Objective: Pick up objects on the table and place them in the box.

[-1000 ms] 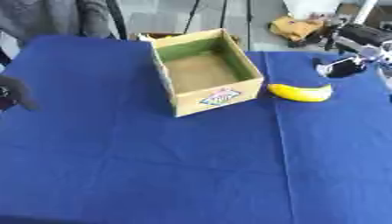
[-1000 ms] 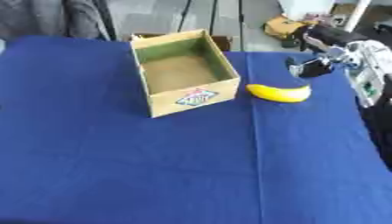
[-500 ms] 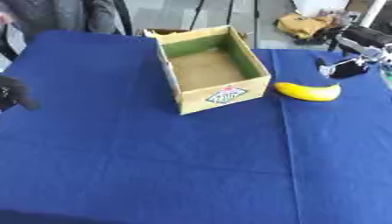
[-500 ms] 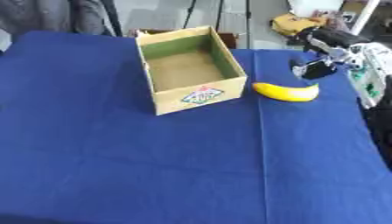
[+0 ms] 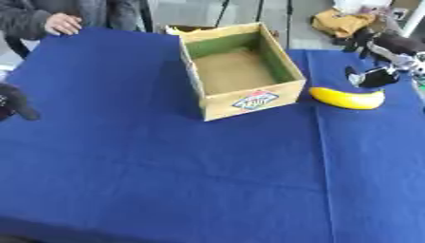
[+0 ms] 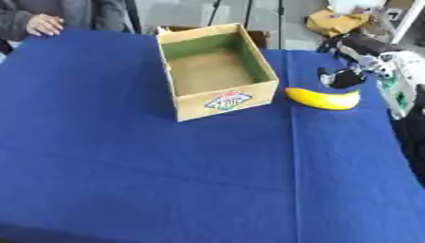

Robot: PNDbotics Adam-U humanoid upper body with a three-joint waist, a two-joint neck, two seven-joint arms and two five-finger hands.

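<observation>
An open cardboard box [image 5: 241, 71] stands on the blue-clothed table [image 5: 166, 180], toward its far side. A yellow banana [image 5: 347, 98] lies on the cloth just right of the box, with the robot's right hand [image 6: 348, 71] just behind it. The left hand [image 5: 13, 102] sits at the table's left edge, well apart from the box.

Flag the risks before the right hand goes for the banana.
1. The banana lies on the cloth just right of the box; a push from the right hand could roll it on its curve against the box wall instead of into the fingers.
2. The box wall stands well above the banana, so a low carry may clip the rim and shift the box.
3. The blue cloth shows creases; dragging the banana could bunch it.
</observation>
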